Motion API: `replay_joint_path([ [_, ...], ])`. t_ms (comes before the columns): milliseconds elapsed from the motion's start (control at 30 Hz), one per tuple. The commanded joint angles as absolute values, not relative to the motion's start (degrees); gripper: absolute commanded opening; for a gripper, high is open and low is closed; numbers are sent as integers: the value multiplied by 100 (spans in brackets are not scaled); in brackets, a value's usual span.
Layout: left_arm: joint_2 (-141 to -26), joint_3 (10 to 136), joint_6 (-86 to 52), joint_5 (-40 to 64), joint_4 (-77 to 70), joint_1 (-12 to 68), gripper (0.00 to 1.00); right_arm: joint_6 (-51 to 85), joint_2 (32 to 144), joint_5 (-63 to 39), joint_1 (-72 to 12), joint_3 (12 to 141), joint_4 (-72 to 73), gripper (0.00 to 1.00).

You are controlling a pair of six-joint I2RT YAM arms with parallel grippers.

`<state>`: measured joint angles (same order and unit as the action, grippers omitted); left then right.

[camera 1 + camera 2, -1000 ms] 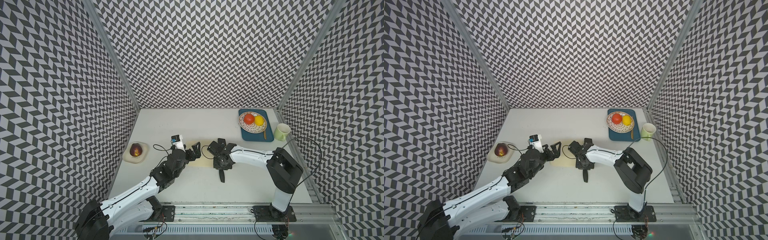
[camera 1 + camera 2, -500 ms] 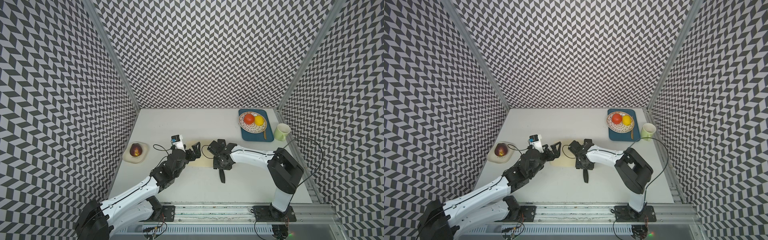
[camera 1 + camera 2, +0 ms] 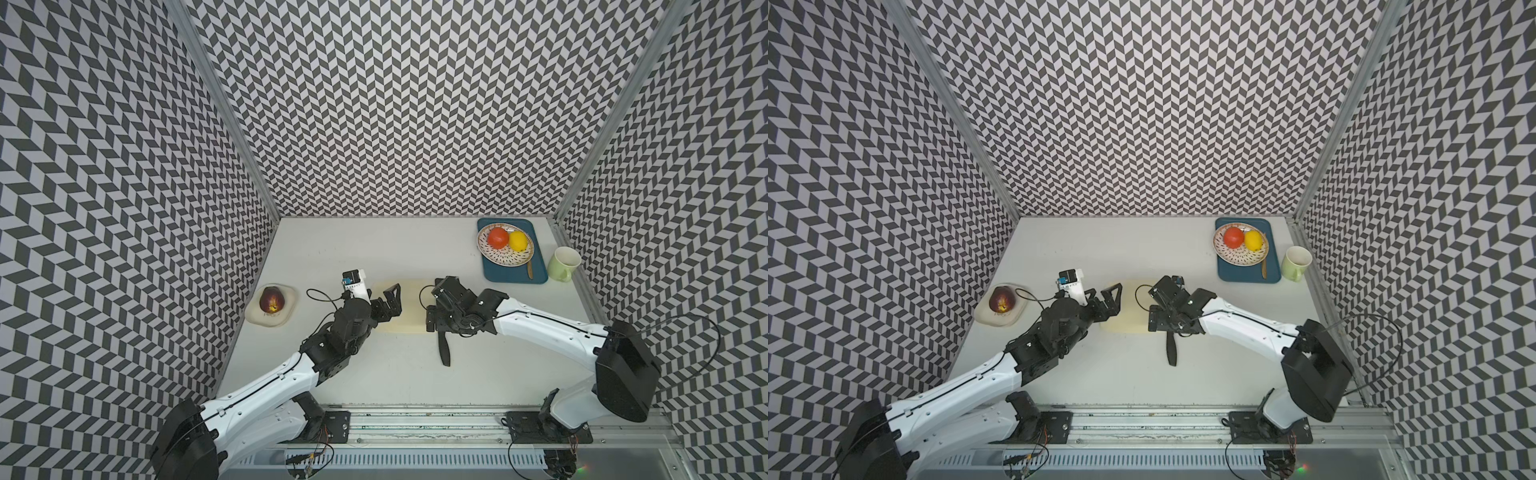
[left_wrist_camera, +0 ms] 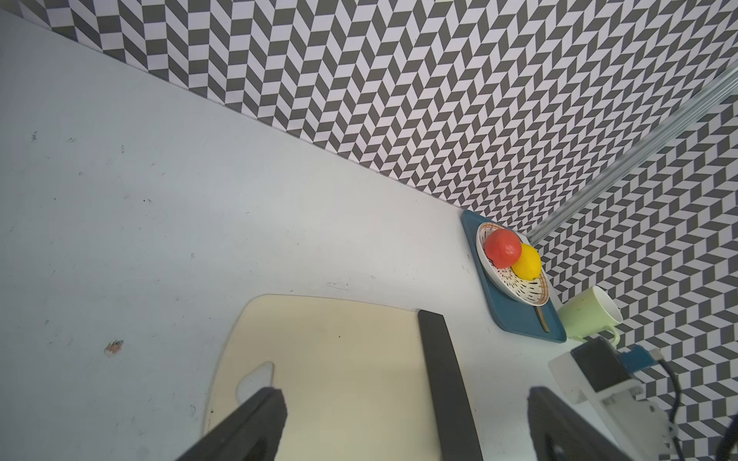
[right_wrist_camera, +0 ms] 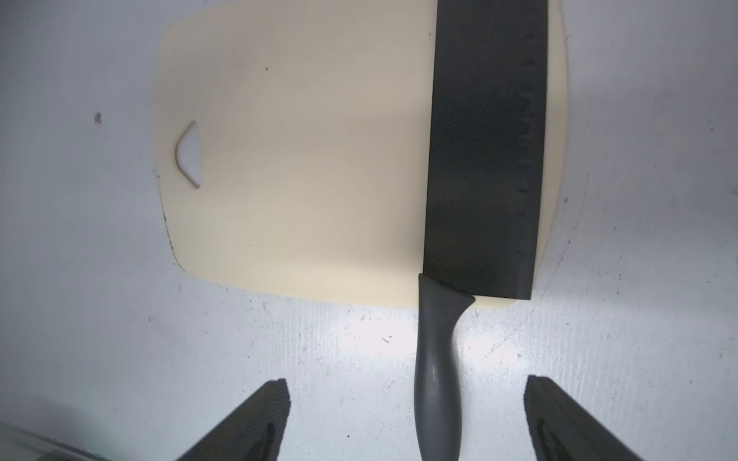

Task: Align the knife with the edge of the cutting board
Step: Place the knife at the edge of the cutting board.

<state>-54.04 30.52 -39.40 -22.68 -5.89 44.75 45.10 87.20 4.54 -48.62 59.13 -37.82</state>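
The black knife [image 5: 485, 151] lies flat on the cream cutting board [image 5: 299, 171]. Its broad blade runs along the short edge opposite the triangular hole. Its handle [image 3: 444, 351] sticks out over the table towards the front. My right gripper [image 5: 405, 389] is open above the handle, with a gap on each side. In both top views it sits at the board's right end [image 3: 434, 305] [image 3: 1155, 306]. My left gripper [image 4: 406, 397] is open and empty over the hole end of the board [image 4: 339, 379], also in a top view [image 3: 390, 301].
At the back right, a blue tray [image 3: 515, 272] carries a patterned plate with a tomato and a lemon, plus a thin brown utensil [image 3: 530, 270]. A green mug [image 3: 563, 264] stands beside it. At the left edge, a small dish [image 3: 272, 318] holds an apple.
My right gripper has spread its jaws and let go of the knife handle. It has risen, while my left arm and the knife have stayed about where they were.
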Motion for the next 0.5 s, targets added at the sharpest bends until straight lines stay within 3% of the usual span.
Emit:
replay_joint_path([
  [0, -5407, 2986, -3828, -2411, -624, 4509, 100, 4305, 8596, 208, -4854, 5513, -3218, 96],
  [467, -5600, 3025, -3806, -2461, -628, 4492, 100, 4290, 9215, -251, -5271, 5135, -2644, 97],
])
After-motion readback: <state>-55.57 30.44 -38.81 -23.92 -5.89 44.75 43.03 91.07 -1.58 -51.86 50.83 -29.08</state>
